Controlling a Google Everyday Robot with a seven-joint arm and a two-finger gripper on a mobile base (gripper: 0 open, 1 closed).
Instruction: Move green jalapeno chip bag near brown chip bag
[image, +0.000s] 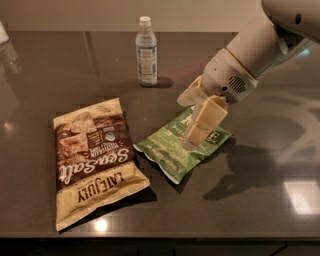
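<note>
The green jalapeno chip bag (167, 152) lies flat on the dark table (260, 210), just right of the brown chip bag (92, 160), their edges close together. The brown bag is large, brown and cream, with "Sea Salt" script, and lies flat at the left. My gripper (194, 122) hangs over the green bag's upper right part, coming in from the upper right. Its cream fingers (207, 117) are spread apart and no longer pinch the bag. One fingertip hovers at or just above the bag's surface.
A clear water bottle (146, 50) with a white cap stands upright at the back, behind the two bags. The table's front edge runs along the bottom of the view. My white arm (260, 50) crosses the upper right.
</note>
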